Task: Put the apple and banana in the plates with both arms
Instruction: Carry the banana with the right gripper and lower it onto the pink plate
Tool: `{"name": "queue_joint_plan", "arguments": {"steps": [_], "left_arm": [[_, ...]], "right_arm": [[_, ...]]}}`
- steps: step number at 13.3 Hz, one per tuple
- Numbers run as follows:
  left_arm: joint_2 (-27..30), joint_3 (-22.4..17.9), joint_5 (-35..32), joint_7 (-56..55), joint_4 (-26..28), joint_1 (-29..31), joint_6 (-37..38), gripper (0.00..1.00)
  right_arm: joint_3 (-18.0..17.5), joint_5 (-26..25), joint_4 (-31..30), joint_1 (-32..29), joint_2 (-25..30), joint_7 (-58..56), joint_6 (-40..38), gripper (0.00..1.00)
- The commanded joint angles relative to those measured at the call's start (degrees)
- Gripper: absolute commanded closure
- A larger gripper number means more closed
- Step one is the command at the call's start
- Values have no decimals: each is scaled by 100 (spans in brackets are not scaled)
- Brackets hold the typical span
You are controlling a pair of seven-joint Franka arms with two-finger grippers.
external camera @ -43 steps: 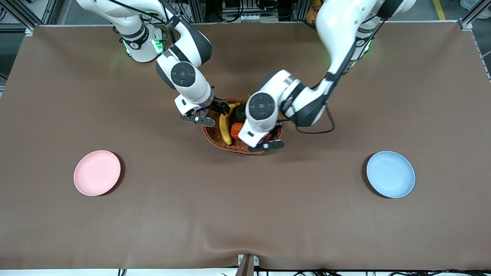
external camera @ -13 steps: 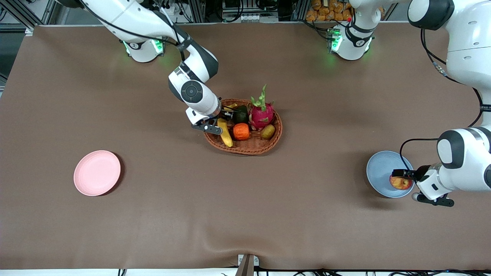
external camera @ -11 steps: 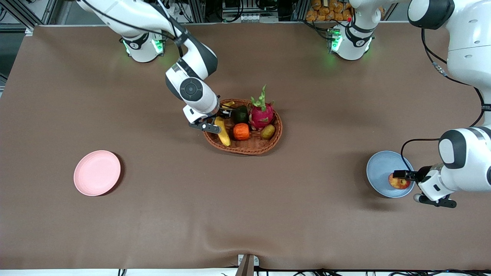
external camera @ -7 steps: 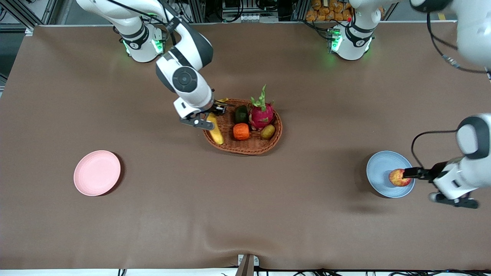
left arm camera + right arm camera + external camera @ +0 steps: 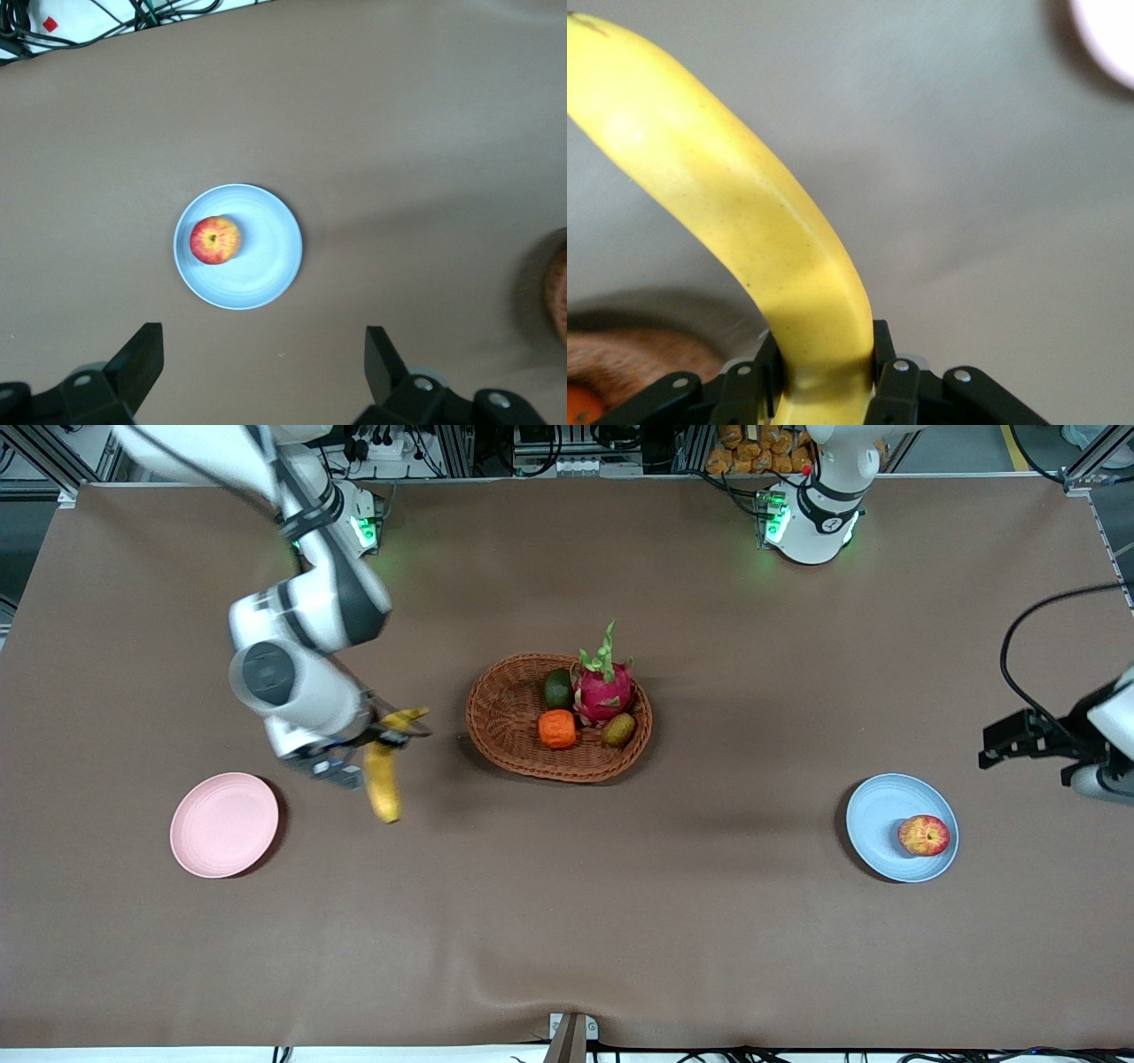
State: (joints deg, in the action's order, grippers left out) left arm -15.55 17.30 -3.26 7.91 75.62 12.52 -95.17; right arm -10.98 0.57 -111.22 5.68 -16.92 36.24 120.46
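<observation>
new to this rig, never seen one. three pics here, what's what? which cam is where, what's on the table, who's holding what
Two white robot arms work at a brown table. The wide picture comes from a high camera facing them; the other two come from cameras on each arm's wrist.

The right gripper is shut on the banana, held over the table between the wicker basket and the pink plate, which has nothing on it. The right wrist view shows that banana pinched between the fingers.

The left gripper is open, holds nothing, and is above the table near the blue plate. Its wrist view looks down on the apple lying on that plate.

The basket holds a dragon fruit, an orange fruit and two smaller fruits.
</observation>
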Motion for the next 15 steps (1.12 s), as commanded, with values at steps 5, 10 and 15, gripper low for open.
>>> {"name": "queue_joint_plan", "arguments": {"steps": [5,10,15], "left_arm": [[833,301,97,-799,286,40,1043,0],[1789,-968,464,-835,1162,-852,1167,0],[2345,-1633,511,-1053,1727,-1410,1333,0]], "right_arm": [[782,-414,240,-664,-451,-978,73,88],[800,-812,942,-1226,-1268,-1424,293,88],[1019,-813,962,-1412,-1648,-1961,935,85]]}}
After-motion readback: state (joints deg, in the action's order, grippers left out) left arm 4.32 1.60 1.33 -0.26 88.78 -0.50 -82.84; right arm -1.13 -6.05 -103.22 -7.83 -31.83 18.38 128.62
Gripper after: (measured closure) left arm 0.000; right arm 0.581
